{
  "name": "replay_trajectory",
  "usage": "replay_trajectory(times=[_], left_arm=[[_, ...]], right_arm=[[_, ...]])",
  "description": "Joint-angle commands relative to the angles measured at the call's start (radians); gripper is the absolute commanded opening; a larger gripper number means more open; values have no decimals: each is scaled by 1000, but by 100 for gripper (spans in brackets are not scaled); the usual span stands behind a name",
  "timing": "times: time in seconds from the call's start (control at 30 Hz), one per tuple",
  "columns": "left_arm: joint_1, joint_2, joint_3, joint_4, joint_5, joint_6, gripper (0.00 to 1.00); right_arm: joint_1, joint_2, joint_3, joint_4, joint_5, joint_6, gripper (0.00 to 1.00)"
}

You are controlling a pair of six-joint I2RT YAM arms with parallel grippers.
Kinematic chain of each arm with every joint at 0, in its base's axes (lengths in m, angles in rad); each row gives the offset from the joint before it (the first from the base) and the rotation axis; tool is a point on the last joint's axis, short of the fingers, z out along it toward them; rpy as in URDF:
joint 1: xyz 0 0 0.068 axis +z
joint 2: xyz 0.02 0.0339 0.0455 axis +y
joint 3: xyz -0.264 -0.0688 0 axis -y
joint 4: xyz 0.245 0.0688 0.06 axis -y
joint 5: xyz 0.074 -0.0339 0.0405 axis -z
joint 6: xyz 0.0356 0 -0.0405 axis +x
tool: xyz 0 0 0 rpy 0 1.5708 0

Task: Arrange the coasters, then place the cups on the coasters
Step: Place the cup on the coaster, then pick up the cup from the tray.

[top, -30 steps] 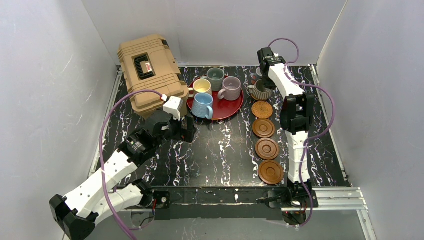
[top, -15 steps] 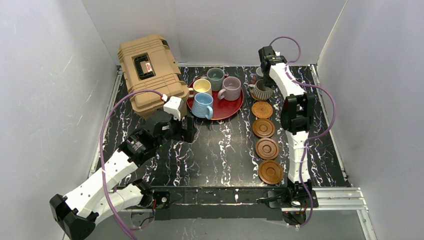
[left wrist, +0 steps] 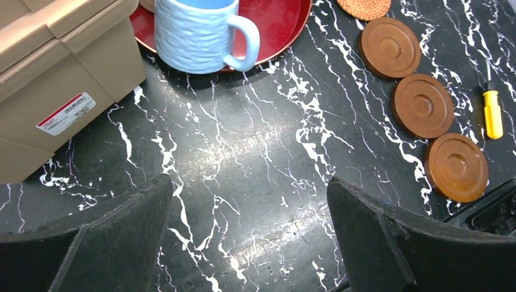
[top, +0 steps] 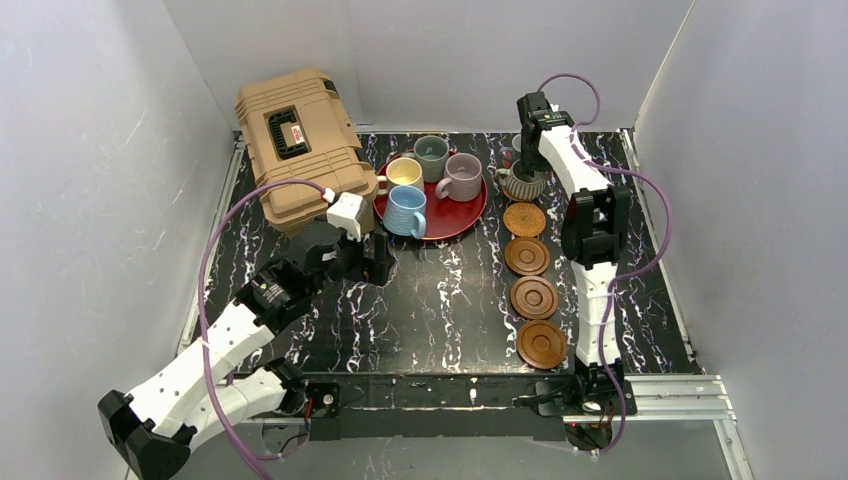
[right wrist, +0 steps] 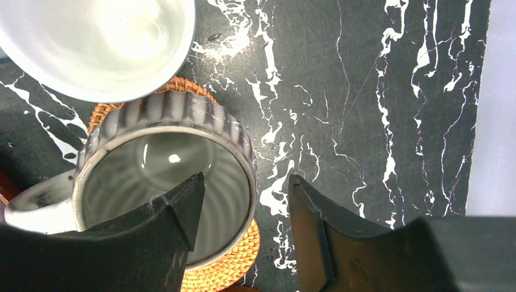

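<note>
Ribbed grey mug (right wrist: 158, 158) seated on orange woven coaster (right wrist: 225, 267), far right of table (right wrist: 365, 91), just beside white cup (right wrist: 97, 36). Right hand (right wrist: 244, 180) straddles rim, jaws parted, wall loose between them. Hazard: inner finger snags wall on slanted lift; mug tips or slides off coaster, strikes white cup. Left hand (left wrist: 248, 182) wide, empty.

Bright, even overhead light; shadows short and soft. Glare smear on glossy bench (left wrist: 243, 146) at centre, left wrist view. White cup (right wrist: 97, 42) nearly blown out at 11 o'clock, right wrist view.
</note>
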Motion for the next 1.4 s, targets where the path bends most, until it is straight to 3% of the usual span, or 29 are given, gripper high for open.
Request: replay_trajectory(times=[0.0,0.13,0.33,0.6,0.93,1.1,1.37], left_arm=[[3,-34,-15,17,20,18,96],[3,-21,-6,9,29,19,96],[3,-28,-19,54,191,63,95],[-6,92,33,41,162,-20,92],[-131,442,243,-15,-210,-233,90],[-156,648,399,-94,-323,-252,86],[-158,896,591,-216,-504,-234,75]], right_arm=[[-6,-82,49,23,-33,-2,64],[-6,-117,39,17,-55,0,69],[-6,-223,-61,45,-112,17,81],[-6,-538,-423,201,-258,73,89],[-6,-965,-941,367,-301,162,93],[-6,-1106,-1060,391,-308,190,95],[-6,-1194,-1179,446,-435,235,95]])
